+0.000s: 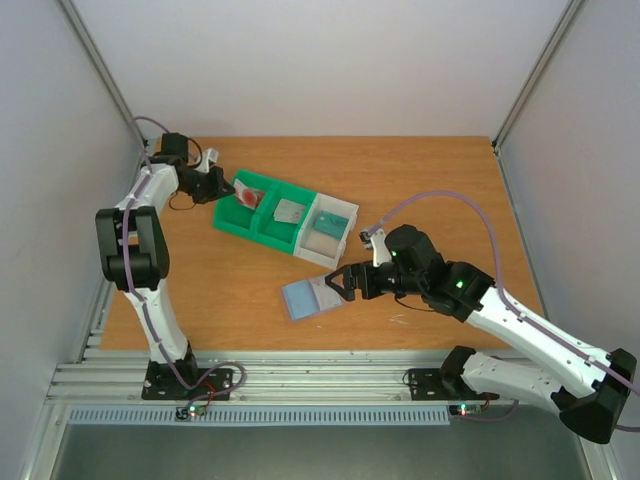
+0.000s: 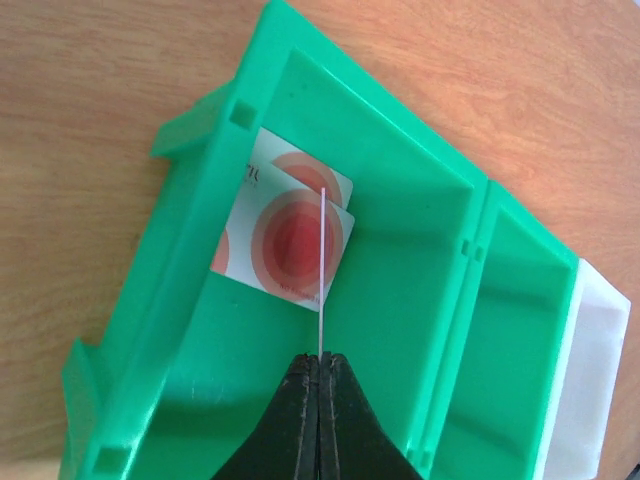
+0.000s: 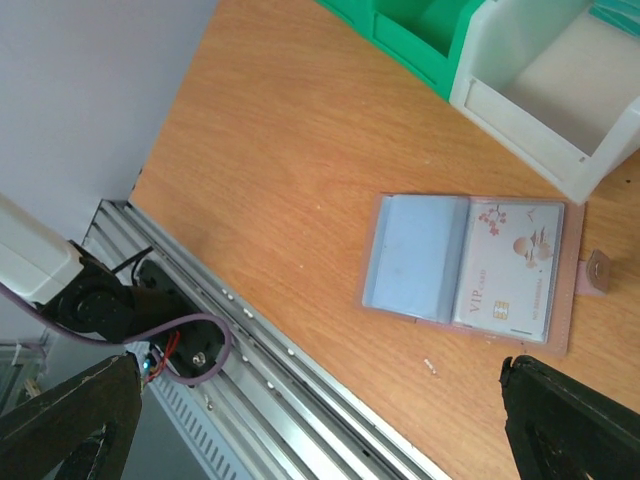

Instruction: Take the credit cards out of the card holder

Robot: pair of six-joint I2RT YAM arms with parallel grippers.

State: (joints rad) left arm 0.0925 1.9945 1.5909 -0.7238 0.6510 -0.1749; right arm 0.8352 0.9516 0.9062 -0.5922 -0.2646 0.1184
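Observation:
The card holder [image 1: 310, 297] lies open on the table. In the right wrist view its left half [image 3: 415, 255] is an empty blue sleeve and its right half holds a white VIP credit card [image 3: 510, 270]. My right gripper [image 1: 340, 283] is open just right of it, fingers wide apart [image 3: 320, 420]. My left gripper [image 2: 320, 358] is shut on a thin white credit card [image 2: 323, 270], seen edge-on over the tray's left compartment. White cards with red-pink circles [image 2: 285, 235] lie flat in that compartment [image 1: 245, 197]. A pale grey card [image 1: 290, 212] lies in the middle compartment.
The green-and-white three-compartment tray [image 1: 238, 226] sits slanted at the table's middle back; its green wall [image 2: 180, 290] is close to my left fingers, and its white end compartment [image 3: 520, 110] is near the card holder. Aluminium rails [image 3: 300, 370] run along the near table edge.

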